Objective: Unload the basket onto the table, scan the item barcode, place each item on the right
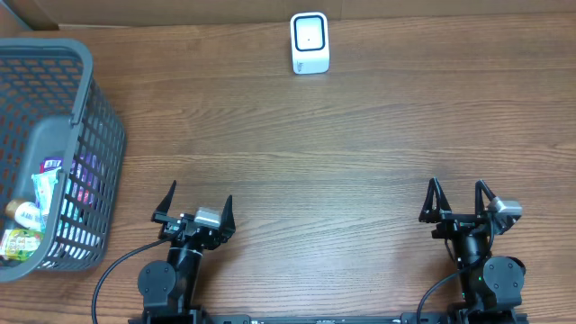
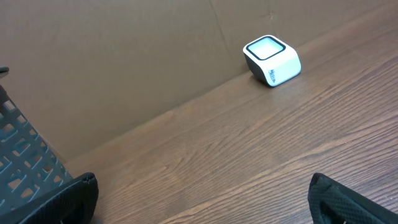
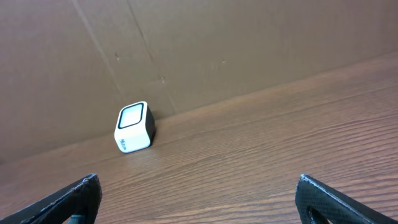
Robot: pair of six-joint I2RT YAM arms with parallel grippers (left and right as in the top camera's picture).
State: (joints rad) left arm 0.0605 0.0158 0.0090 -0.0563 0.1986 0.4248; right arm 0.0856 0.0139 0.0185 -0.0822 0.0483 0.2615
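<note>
- Wood table (image 1: 360, 135) backed by a cardboard wall (image 2: 124, 56); white scanner (image 1: 310, 42) at the far edge, by the wall.
- Overhead only: packaged items (image 1: 27, 225) lie in the grey basket (image 1: 85, 72), far left.
- Left gripper (image 1: 198, 193) and right gripper (image 1: 458, 187): jaws spread wide, holding nothing.
- Left wrist catches a basket corner; right wrist doesn't.

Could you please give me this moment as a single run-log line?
left gripper: open, empty | right gripper: open, empty | white cube-shaped barcode scanner: far centre, untouched | grey plastic mesh basket: left, holds packaged items
</note>
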